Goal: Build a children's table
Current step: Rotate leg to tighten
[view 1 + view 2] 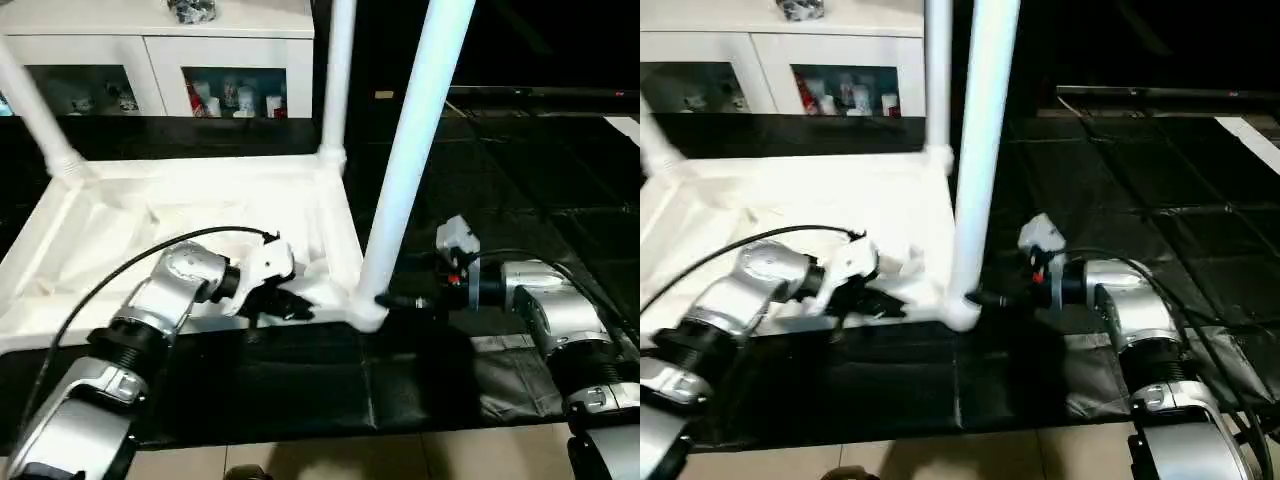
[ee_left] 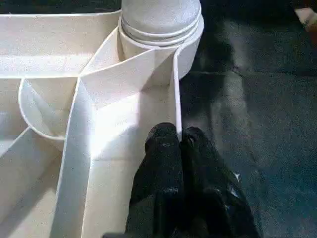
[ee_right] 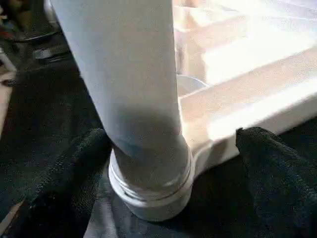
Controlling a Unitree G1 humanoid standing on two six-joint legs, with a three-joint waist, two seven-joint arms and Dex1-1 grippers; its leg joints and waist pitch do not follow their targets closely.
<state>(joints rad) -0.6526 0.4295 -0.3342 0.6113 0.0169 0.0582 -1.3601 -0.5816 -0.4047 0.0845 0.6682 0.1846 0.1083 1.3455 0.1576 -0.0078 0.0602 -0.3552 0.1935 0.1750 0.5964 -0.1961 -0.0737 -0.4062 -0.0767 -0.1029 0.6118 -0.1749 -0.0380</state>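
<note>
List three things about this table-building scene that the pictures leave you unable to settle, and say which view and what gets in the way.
- Tops of the three standing legs: the nearest leg runs off the upper edge of the left eye view.
- Table's fourth corner: cut off by that view's left edge, beyond the upturned tabletop.
- Items behind the cabinet glass: too small to identify.
- Whether the nearest leg is fully seated: right wrist view, the leg's collar hides the socket.
</note>
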